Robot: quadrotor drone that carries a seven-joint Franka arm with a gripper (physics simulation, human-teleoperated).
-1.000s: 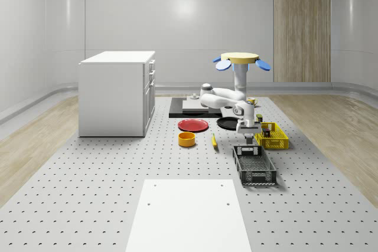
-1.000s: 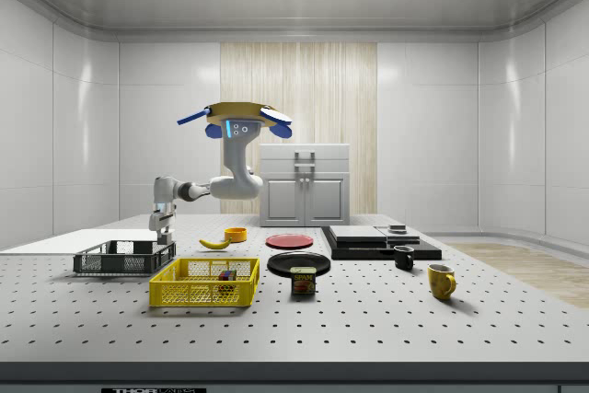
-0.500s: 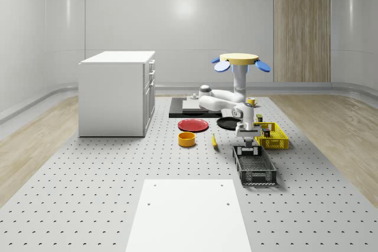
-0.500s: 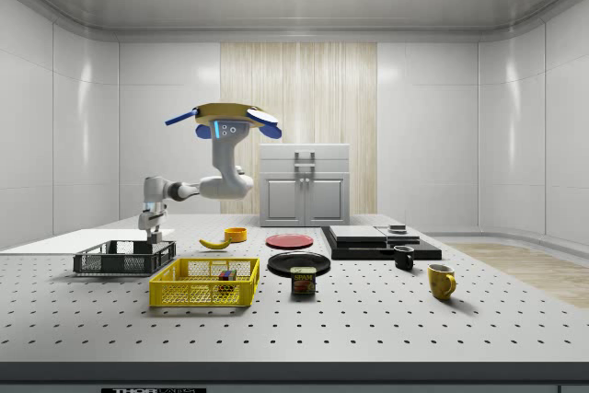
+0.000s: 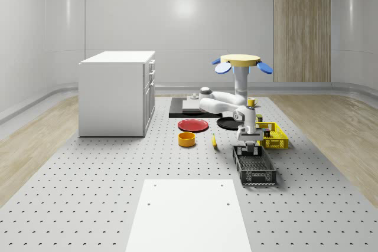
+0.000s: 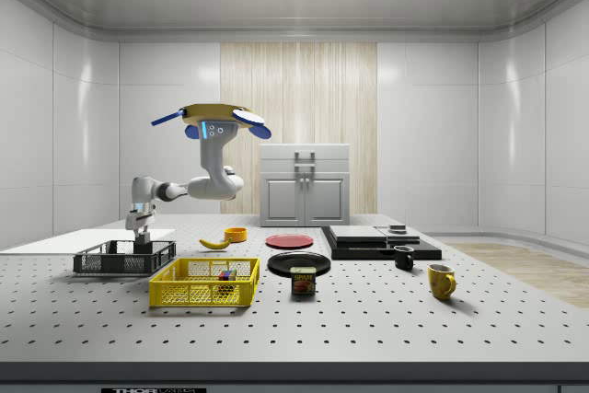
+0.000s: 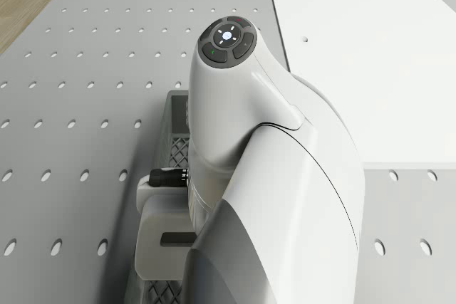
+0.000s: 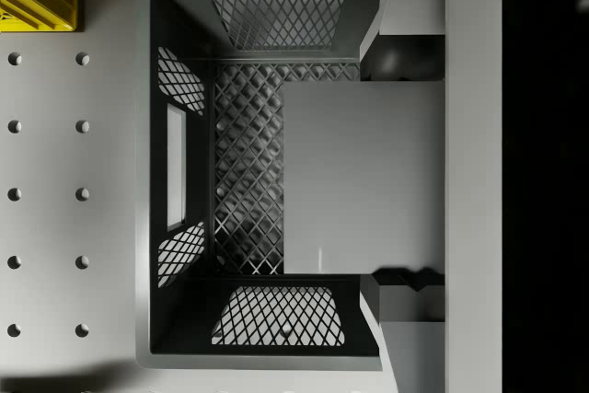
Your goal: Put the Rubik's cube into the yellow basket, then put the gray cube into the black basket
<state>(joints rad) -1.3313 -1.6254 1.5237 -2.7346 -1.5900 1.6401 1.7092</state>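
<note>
Since before, tool [image 8: 405,172] carried gray cube [image 8: 363,177], clamped, over black basket [image 8: 175,172].

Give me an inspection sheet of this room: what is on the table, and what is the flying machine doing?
Surface: perforated gray table with a white panel.
Job's things: Rubik's cube inside yellow basket; gray cube held between the fingers over black basket.
Clutter: banana, orange bowl, red plate, black plate, can, two mugs.
Grippers: gripper shut on gray cube, low in black basket; drone hovers above the table.
Cables: nothing seen.
Surroundings: white cabinet, pale walls.
</note>
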